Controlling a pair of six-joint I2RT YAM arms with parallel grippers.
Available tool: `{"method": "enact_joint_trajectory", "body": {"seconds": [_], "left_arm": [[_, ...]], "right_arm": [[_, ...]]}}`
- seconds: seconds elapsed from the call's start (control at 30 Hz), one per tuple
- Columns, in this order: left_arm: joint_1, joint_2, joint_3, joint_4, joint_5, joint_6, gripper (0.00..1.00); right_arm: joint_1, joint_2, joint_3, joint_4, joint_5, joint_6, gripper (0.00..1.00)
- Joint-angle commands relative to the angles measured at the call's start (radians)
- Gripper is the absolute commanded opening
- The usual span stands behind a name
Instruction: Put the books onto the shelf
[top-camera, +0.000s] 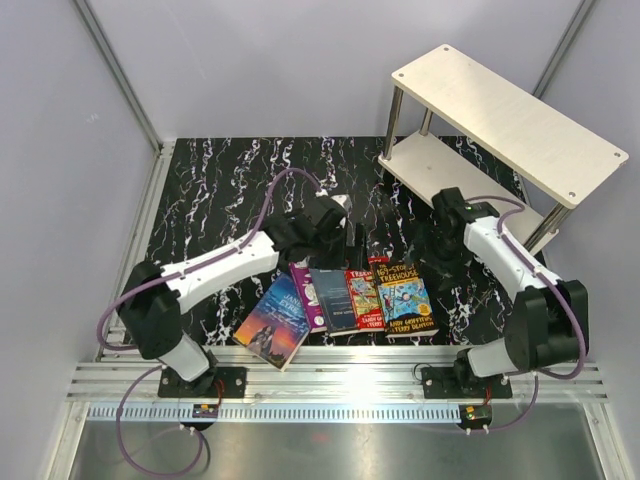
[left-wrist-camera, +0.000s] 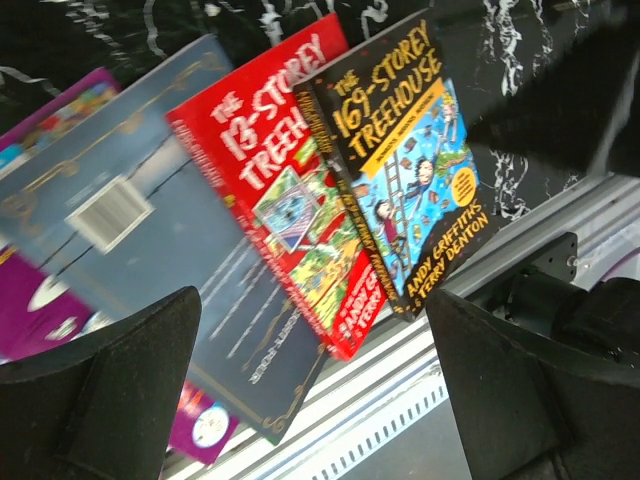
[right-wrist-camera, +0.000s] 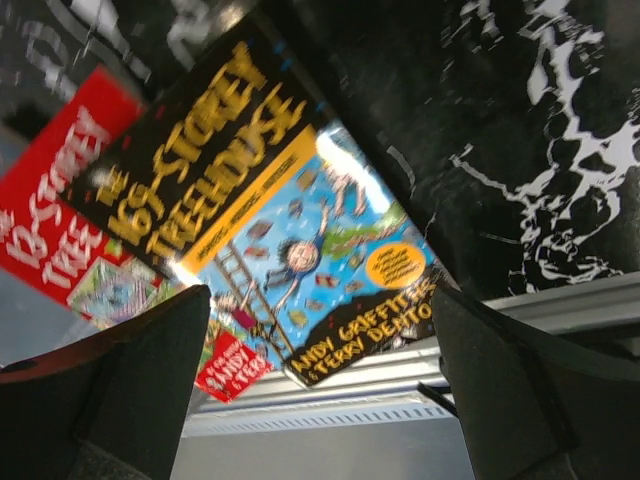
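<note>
Shelf (top-camera: 505, 125) at the desk's (top-camera: 220, 190) far right corner; five books fanned along the near edge.
Only the top view takes in the shelf and the whole overlapping row: blue-orange book (top-camera: 273, 322), purple book (top-camera: 303, 290), grey-blue book (top-camera: 331, 298), red Treehouse book (top-camera: 364, 298), blue-yellow Treehouse book (top-camera: 403, 298). The right wrist view catches just the two Treehouse covers. Left end effector (top-camera: 345, 237) and right end effector (top-camera: 445, 252) hover over the row, fingers spread wide, holding nothing.
</note>
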Motion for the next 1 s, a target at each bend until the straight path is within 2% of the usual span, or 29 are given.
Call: {"method": "enact_joint_trajectory", "body": {"seconds": [0.0,0.2,0.6,0.8,0.9,0.97], "left_arm": [[-0.013,0.029,0.066,0.068,0.085,0.015,0.99],[-0.026,0.121,0.112,0.098,0.139,0.009,0.99],[-0.071,0.291,0.145,0.119,0.205,-0.028,0.99],[-0.08,0.351,0.131,0.145,0.231,-0.039,0.99],[-0.086,0.377,0.138,0.157,0.241,-0.048,0.99],[-0.092,0.387,0.142,0.164,0.251,-0.052,0.99]], "right_arm": [[-0.149,0.034,-0.06,0.109,-0.061,0.013,1.0],[-0.185,0.149,-0.068,0.193,-0.124,-0.013,1.0],[-0.185,0.176,-0.264,0.313,-0.151,0.033,1.0],[-0.185,0.206,-0.358,0.417,-0.248,0.09,1.0],[-0.184,0.195,-0.381,0.462,-0.309,0.128,0.95],[-0.182,0.193,-0.402,0.479,-0.354,0.14,0.84]]}}
